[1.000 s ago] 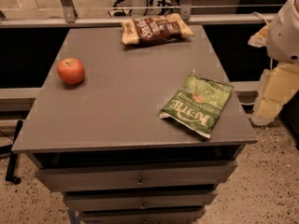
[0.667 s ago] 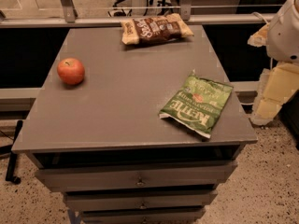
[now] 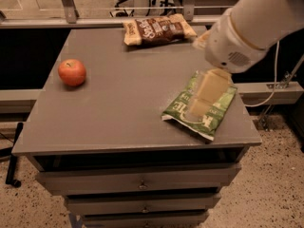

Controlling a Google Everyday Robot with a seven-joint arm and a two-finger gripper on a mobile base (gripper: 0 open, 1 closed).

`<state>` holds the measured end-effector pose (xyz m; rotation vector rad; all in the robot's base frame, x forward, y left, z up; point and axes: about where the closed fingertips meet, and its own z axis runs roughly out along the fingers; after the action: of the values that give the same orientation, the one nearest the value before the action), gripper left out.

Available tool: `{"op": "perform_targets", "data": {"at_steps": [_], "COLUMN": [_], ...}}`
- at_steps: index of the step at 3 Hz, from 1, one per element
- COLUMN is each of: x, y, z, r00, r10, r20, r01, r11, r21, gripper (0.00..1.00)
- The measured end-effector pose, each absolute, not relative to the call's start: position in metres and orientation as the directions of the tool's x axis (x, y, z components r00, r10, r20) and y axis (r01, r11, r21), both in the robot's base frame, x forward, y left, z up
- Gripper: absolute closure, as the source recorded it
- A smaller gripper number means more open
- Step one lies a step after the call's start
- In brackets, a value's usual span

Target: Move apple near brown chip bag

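Note:
The red-orange apple sits on the grey table near its left edge. The brown chip bag, dark brown with cream-yellow ends, lies flat at the table's far edge, well apart from the apple. My gripper hangs from the white arm that reaches in from the upper right. It is over the right side of the table, above the green chip bag, far to the right of the apple. It holds nothing that I can see.
A green Kettle chip bag lies near the table's front right corner, partly covered by the gripper. Drawers are under the tabletop. A metal rail runs behind the table. A cable hangs at the right.
The arm has swung in from the right edge of the view to above the green bag. The view has not shifted. The apple and both bags have not moved.

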<state>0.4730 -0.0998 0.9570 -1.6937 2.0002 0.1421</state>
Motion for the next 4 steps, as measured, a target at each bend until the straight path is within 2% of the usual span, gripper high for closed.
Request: {"op": "perform_targets", "data": {"at_steps": [1, 3, 4], "x": [0.492, 0.497, 0.517], "y": [-0.039, -0.024, 0.012], "z": [0.955, 0.950, 0.945], "r00": [-0.030, -0.027, -0.001], "r10": [-0.825, -0.801, -0.746], "r20": [-0.564, -0.598, -0.666], "r01": [-0.943, -0.945, -0.937], "r11": [0.210, 0.216, 0.232], "r21": [-0.258, -0.247, -0.260], "gripper": [0.00, 0.00, 0.00]}}
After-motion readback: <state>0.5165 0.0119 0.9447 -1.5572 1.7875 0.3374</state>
